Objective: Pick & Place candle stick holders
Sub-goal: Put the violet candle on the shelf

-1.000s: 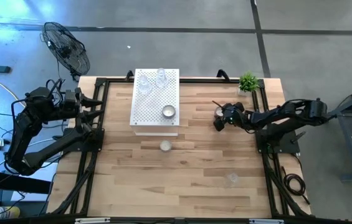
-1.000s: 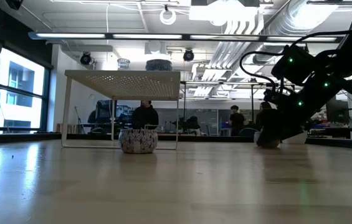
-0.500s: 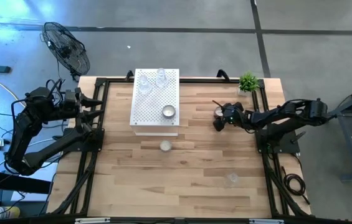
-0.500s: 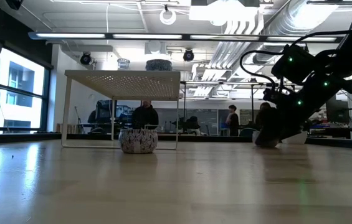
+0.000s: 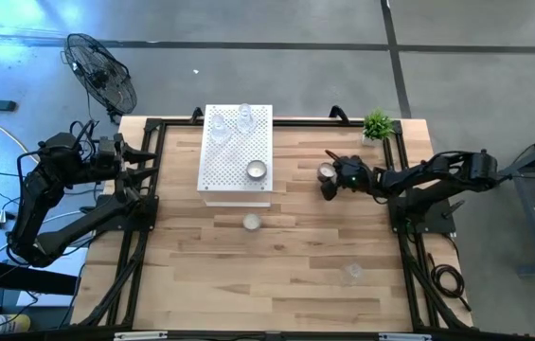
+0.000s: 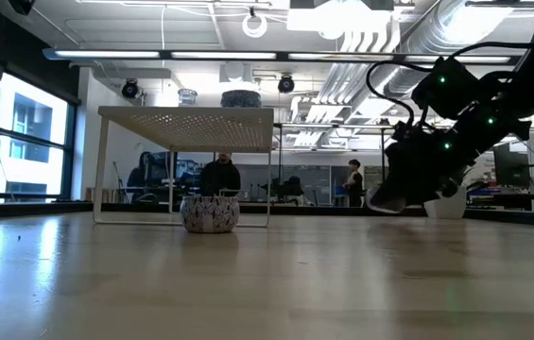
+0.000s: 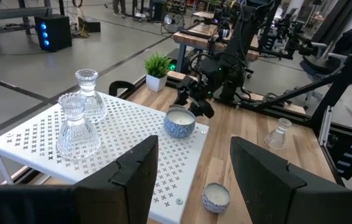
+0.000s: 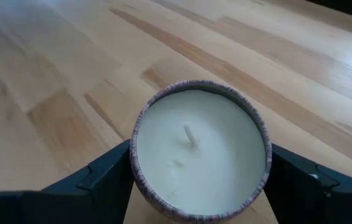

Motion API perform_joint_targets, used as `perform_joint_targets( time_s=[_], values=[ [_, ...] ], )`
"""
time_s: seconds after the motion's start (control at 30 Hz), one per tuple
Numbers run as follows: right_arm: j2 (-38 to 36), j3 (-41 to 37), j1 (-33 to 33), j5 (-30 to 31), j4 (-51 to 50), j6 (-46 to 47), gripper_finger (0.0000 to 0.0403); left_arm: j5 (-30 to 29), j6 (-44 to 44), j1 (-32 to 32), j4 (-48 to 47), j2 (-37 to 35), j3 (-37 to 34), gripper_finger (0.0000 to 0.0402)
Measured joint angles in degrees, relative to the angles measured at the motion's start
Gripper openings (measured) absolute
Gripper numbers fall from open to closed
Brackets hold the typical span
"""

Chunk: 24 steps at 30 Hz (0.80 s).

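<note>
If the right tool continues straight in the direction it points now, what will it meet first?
Probably the white perforated metal box. The right tool, shut on a round silvery candle cup, points that way; depth is uncertain.

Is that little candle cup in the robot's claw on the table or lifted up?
Lifted: the candle cup sits between the right gripper fingers, clear of the table.

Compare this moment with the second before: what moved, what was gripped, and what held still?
The right gripper, shut on the round white-wax candle cup, lifted it off the wooden table and shifted toward the white perforated box. The left gripper, the box's holders and the cup in front stayed put.
</note>
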Motion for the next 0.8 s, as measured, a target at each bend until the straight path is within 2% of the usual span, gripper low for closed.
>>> perform_joint_targets(
  time_s=[0.13, 0.4, 0.5, 0.67, 0.8],
  values=[
    [-0.1, 0.0, 0.2, -2.7, 3.3, 0.0, 0.0287, 0.0, 0.0, 0.0, 0.0, 0.0, 0.0, 0.0195],
    [-0.1, 0.0, 4.3, -2.9, 11.6, -1.8, 0.0287, -1.4, 1.4, 0.0, 0.0, 0.0, 0.0, 0.0195],
    [-0.2, 1.7, 6.0, -2.8, 11.5, -2.5, 0.0287, -2.5, 1.5, 0.0, 0.2, 0.0, 0.0, 0.0195],
    [-1.9, 9.0, 10.8, -1.8, 4.2, -4.5, 0.0287, -2.8, 1.5, 0.0, 0.3, 0.0, 0.0, 0.0195],
    [-3.5, 17.1, 15.5, 6.0, -9.0, -7.5, 0.0287, -2.8, 1.5, 0.0, 0.0, 0.0, 0.0, 0.0195]
  ],
)
